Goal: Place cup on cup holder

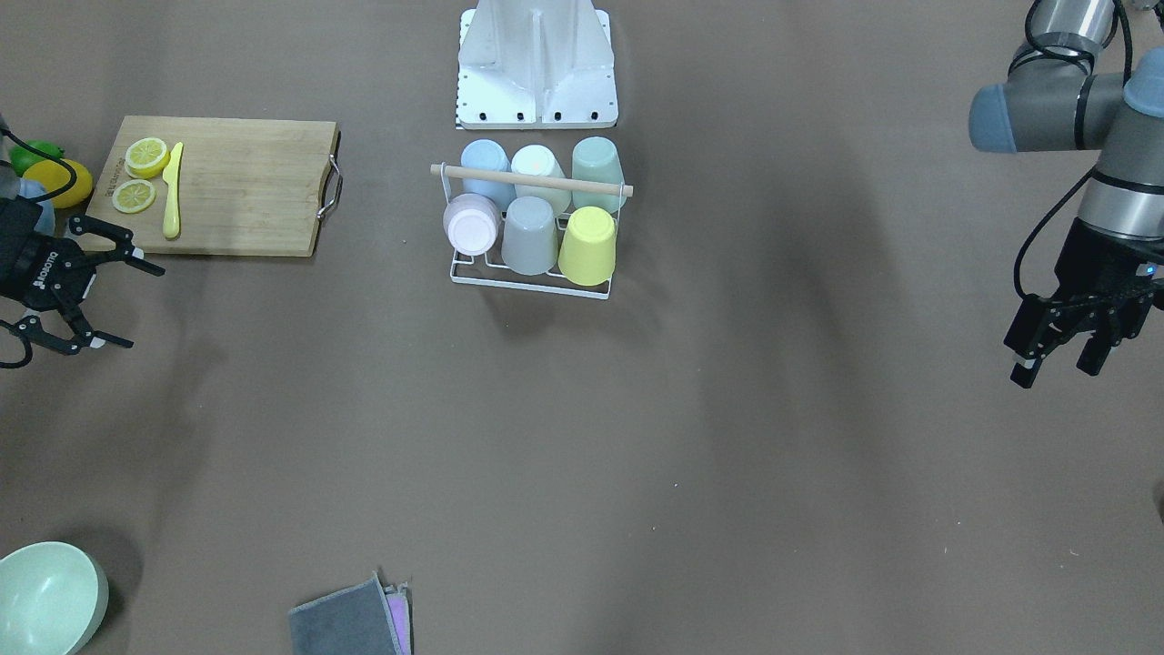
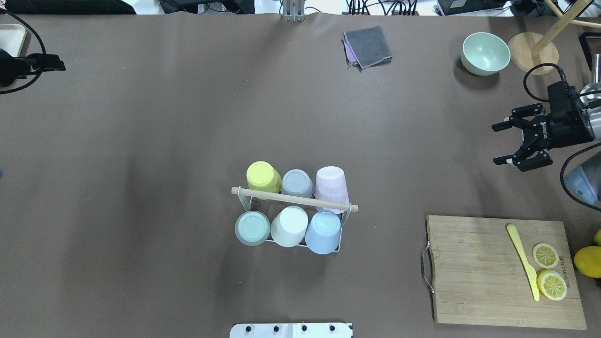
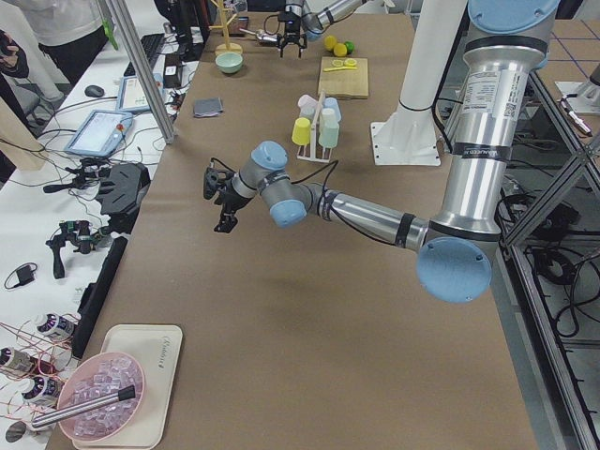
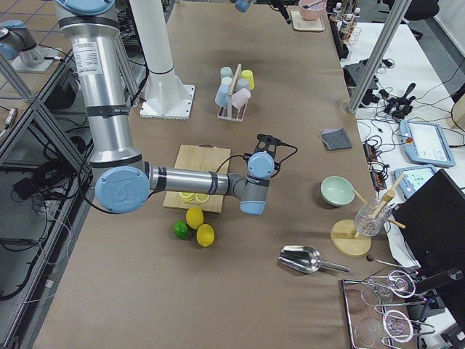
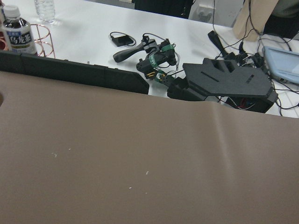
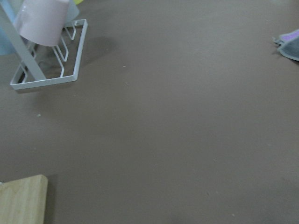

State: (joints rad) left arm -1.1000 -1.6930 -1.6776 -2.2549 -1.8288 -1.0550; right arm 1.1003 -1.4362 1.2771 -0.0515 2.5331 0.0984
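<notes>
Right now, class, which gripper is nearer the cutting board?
Right. The right gripper is close beside the board, just off one end. The left gripper is at the table's other end, past the cup holder.

Every slot of the small white wire rack is stuffed with six upside-down pastel plastic cups, and its wooden rod handle crosses on top between the rows. Bare brown tabletop all round, with only the white metal robot base near on the robot's side.
</notes>
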